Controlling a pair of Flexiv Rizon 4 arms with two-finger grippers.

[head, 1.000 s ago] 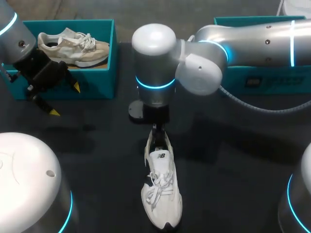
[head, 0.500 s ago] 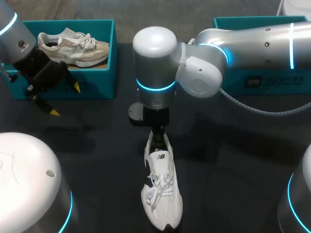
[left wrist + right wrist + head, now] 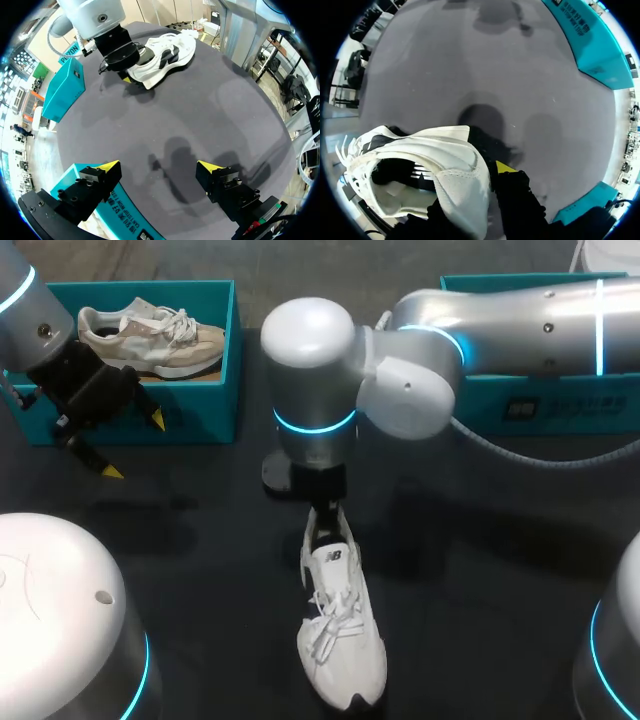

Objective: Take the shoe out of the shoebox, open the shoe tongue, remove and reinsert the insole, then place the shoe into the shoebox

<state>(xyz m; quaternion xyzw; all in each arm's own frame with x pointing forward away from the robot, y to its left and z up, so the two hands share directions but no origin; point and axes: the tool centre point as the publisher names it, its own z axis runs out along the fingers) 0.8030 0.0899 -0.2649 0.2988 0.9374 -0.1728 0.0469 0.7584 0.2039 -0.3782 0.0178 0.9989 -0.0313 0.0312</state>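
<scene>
A white shoe (image 3: pixel 340 630) lies on the dark table, toe toward the front edge. My right gripper (image 3: pixel 325 512) points down at its heel. In the right wrist view the heel wall of the shoe (image 3: pixel 455 180) stands between the fingers of the right gripper (image 3: pixel 477 197). One yellow-tipped finger (image 3: pixel 505 167) presses the outside and the other is hidden inside the shoe. My left gripper (image 3: pixel 133 446) hangs open and empty in front of the left shoebox (image 3: pixel 225 390). From the left gripper (image 3: pixel 159 167), the shoe (image 3: pixel 165 52) is far ahead across the table.
The teal left shoebox holds a beige shoe (image 3: pixel 150 337). A second teal shoebox (image 3: pixel 540 405) stands at the back right, behind my right arm. Bare dark table (image 3: pixel 480 580) spreads on both sides of the white shoe.
The right gripper has closed on the shoe's heel. The shoe has shifted slightly, its toe swinging a little to the right. The left arm has not moved.
</scene>
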